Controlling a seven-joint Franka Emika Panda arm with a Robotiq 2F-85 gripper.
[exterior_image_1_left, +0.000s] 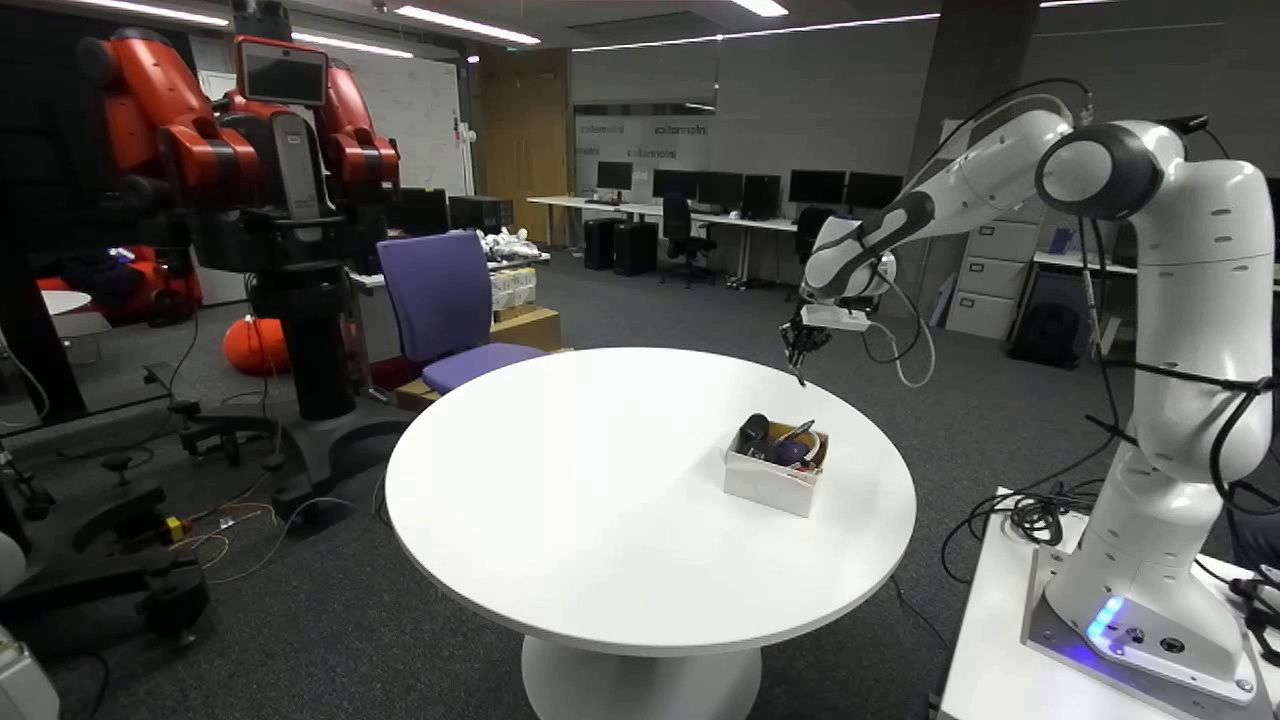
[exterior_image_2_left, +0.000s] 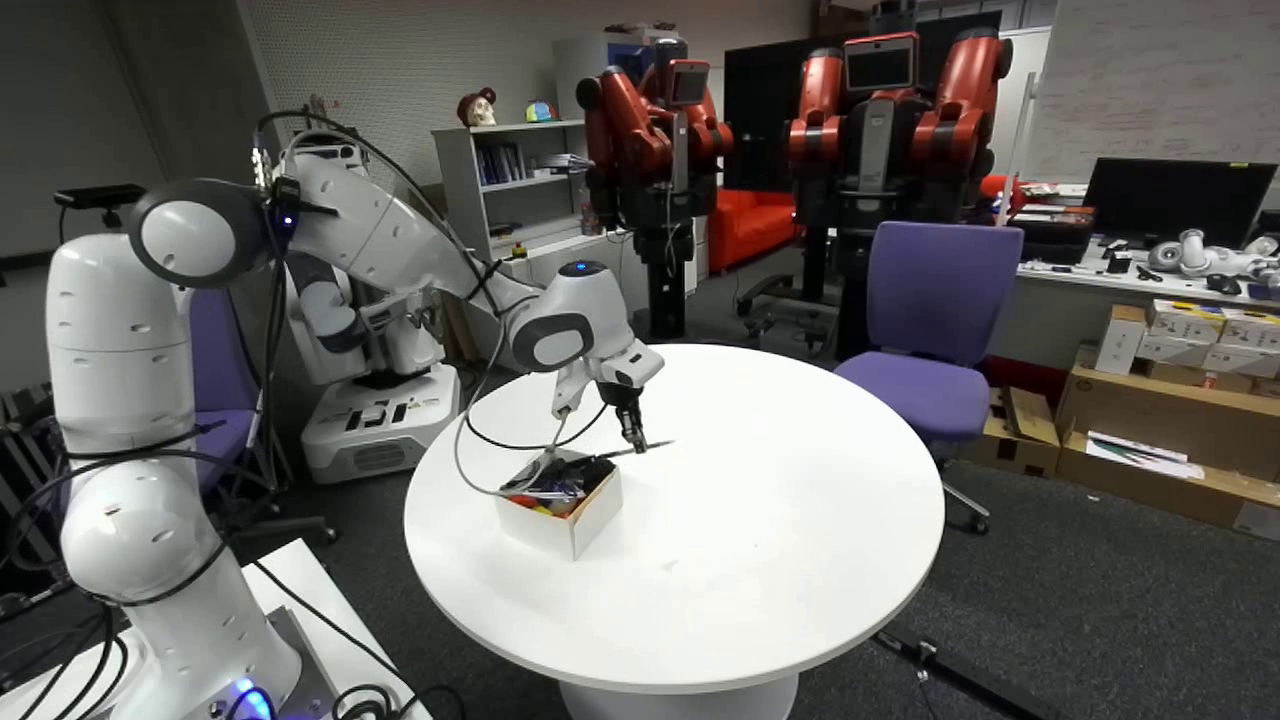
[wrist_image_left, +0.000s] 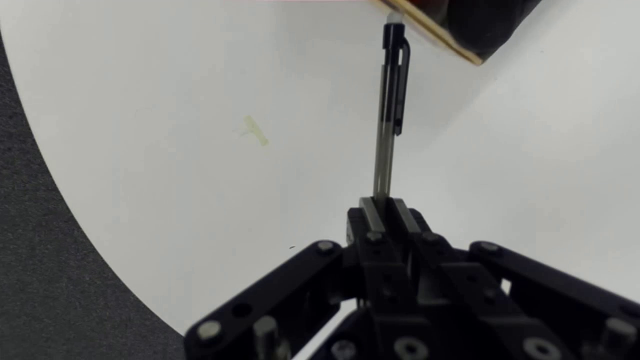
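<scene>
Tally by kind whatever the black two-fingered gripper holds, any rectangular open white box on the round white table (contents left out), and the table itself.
Slim clear-and-black pen or pencil, held in the gripper: 1
Open white box: 1
Round white table: 1
Total: 3

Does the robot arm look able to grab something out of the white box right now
Probably not as things stand: the gripper is shut on a pen or pencil, so it has no free grip. The way looks fairly free, though: the white box stands close by on the table, its top uncovered.
</scene>
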